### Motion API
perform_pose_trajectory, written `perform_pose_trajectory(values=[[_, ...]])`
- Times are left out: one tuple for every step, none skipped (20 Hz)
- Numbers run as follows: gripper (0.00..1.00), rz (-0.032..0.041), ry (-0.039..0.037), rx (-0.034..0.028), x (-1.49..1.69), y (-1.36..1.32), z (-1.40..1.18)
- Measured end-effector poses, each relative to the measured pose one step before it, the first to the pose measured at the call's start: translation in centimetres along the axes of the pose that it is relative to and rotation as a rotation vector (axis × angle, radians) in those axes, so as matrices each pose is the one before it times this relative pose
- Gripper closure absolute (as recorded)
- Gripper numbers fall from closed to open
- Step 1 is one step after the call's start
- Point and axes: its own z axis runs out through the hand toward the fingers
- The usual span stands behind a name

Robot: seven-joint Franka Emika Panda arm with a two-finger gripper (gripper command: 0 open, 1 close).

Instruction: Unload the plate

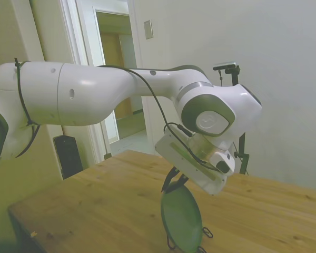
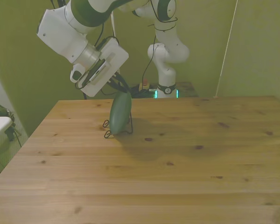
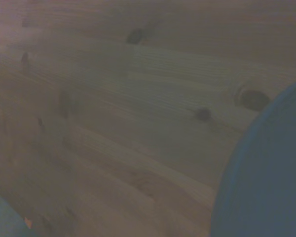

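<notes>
the plate (image 1: 181, 217) is seen standing on edge in a thin black wire stand (image 1: 204, 233) on the wooden desk (image 1: 95, 211), near the desk's far edge and toward the front view's left. in the front view the plate (image 2: 120, 113) is turned nearly edge-on, with the wire stand's feet (image 2: 107, 135) showing on the wood just below it. the pincer (image 1: 173, 182) is set at the plate's top rim, its dark fingers (image 1: 170, 183) drawn narrow on the rim, so the plate is held there; in the front view the pincer (image 2: 121, 89) is seen just above the plate. the white arm (image 1: 95, 95) is stretched over the desk, and its wrist housing is hung directly above the plate, so part of the grasp is hidden in both views. in the wrist view, which is blurred, a curved dark edge of the plate (image 3: 266, 177) is seen against the knotted wood of the desk (image 3: 113, 98). behind the desk, an open doorway (image 1: 118, 79) is shown in the side view. a black box (image 1: 68, 155) is stood on the floor beside the wall. nothing else is seen lying on the wood near the plate, and the rest of the desk (image 2: 177, 177) is spread out toward the camera.
</notes>
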Motion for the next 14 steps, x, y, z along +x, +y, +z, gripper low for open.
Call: perform_pose_trajectory(values=[[1.0,-0.00385,0.00406,0.00004,-0.025,-0.182,-0.157],[1.0,-0.00587,0.00622,0.00342,-0.036,-0.293,-0.235],[1.0,-0.00783,0.00801,0.00744,-0.033,-0.405,-0.277],[1.0,-0.00845,0.00906,0.00564,-0.046,-0.446,-0.331],[1.0,-0.00843,0.00817,0.00489,-0.034,-0.568,-0.287],[1.0,-0.00704,0.00689,0.0048,-0.02,-0.696,-0.221],[1.0,-0.00536,0.00746,0.00325,-0.025,-0.706,-0.253],[1.0,-0.00542,0.00586,0.00021,-0.024,-0.683,-0.186],[1.0,-0.0049,0.00677,-0.0022,-0.045,-0.621,-0.236],[1.0,-0.00301,0.00729,0.00144,-0.052,-0.526,-0.273],[1.0,-0.00259,0.01049,0.00353,-0.086,-0.569,-0.393],[1.0,-0.00202,0.01231,0.00312,-0.117,-0.548,-0.492],[1.0,-0.00305,0.01483,0.00651,-0.149,-0.656,-0.603],[1.0,-0.00098,0.01649,0.0072,-0.173,-0.757,-0.649]])
